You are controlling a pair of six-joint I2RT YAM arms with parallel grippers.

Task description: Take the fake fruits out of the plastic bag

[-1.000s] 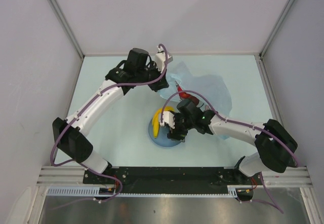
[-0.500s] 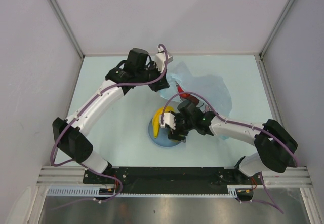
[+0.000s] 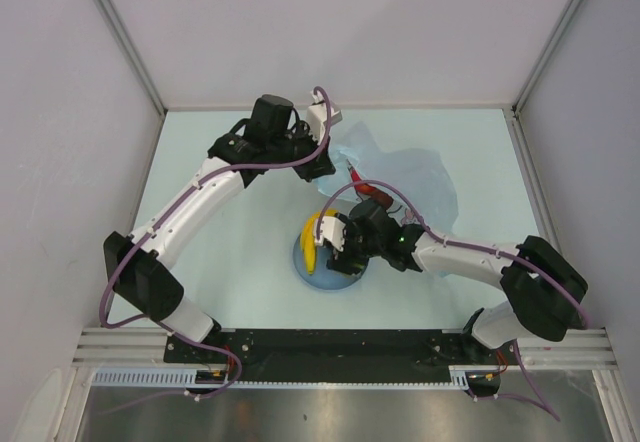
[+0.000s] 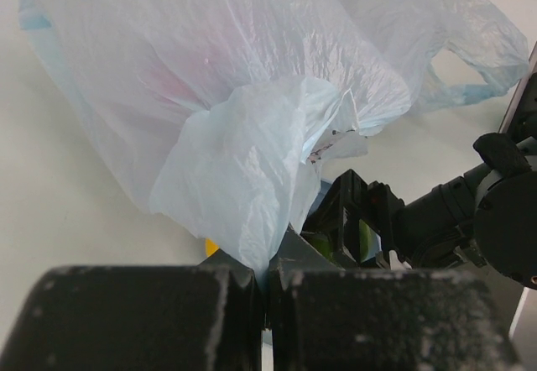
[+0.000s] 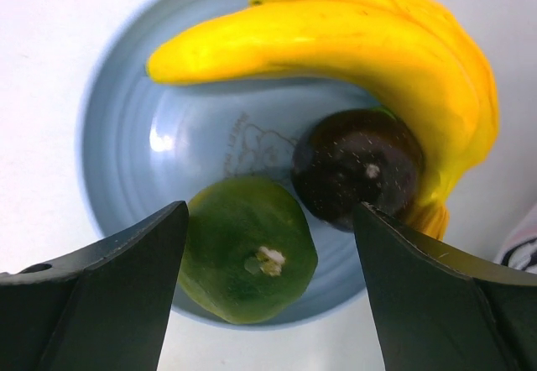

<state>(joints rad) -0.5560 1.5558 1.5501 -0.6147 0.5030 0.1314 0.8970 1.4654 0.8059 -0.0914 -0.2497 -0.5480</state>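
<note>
In the right wrist view a yellow banana (image 5: 352, 60), a green fruit (image 5: 247, 249) and a dark maroon round fruit (image 5: 357, 165) lie in the round blue plate (image 5: 126, 128). My right gripper (image 5: 268, 245) is open just above the green fruit, which lies between the fingers and is not gripped. In the top view the right gripper (image 3: 337, 245) hovers over the plate (image 3: 305, 267). My left gripper (image 4: 267, 283) is shut on a fold of the pale-blue plastic bag (image 4: 252, 94); something reddish shows faintly through the bag. From above the left gripper (image 3: 318, 167) holds the bag (image 3: 410, 177) at its left edge.
White walls close in the table on three sides. The bag spreads over the right middle of the table. The right arm's forearm (image 3: 470, 254) lies across the bag's near edge. The arm bases stand at the near edge.
My right gripper has shifted slightly back and left over the plate, and more of the banana shows. The left arm has not moved.
</note>
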